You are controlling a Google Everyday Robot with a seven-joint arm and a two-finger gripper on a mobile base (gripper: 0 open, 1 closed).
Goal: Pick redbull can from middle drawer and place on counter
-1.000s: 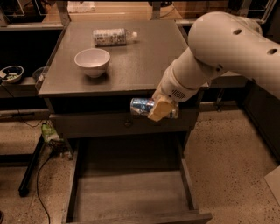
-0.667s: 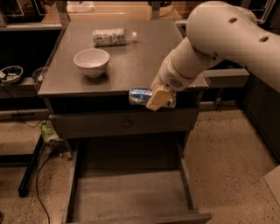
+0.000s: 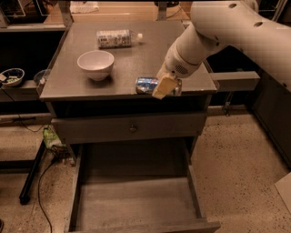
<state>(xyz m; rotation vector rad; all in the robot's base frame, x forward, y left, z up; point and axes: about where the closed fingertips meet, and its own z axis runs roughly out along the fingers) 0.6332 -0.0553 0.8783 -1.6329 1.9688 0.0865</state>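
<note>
The gripper [image 3: 163, 89] hangs over the front edge of the counter [image 3: 136, 59], right of centre, at the end of a thick white arm [image 3: 213, 32] that comes down from the upper right. Its pale yellowish fingers [image 3: 164, 85] are closed around the redbull can [image 3: 145, 84], which lies on its side across them, its long axis running left to right along the counter's front edge. Most of the visible can sticks out to the left of the fingers, and a short stub shows on the right. Whether the can's underside touches the counter or sits just above it cannot be told.

The can is shiny silver and blue, but no lettering on it can be read. The clear plastic bottle [image 3: 116, 38] lying on its side near the back of the counter, white cap pointing right, carries a pale patterned label whose print is also illegible.

A white bowl [image 3: 95, 64] stands upright on the left half of the counter, well apart from the can. The counter is matte grey and slightly worn. Below it is a closed drawer front with a small round knob [image 3: 132, 129]. Lower still, the middle drawer [image 3: 136, 202] is pulled far out towards the camera, its flat bottom bare.

The floor [image 3: 236, 159] is speckled beige. A dark cable [image 3: 40, 182] trails across it on the left, and a small bowl [image 3: 11, 76] sits on a low ledge beside the cabinet. A light tan shelf surface [image 3: 127, 9] runs behind the counter.
</note>
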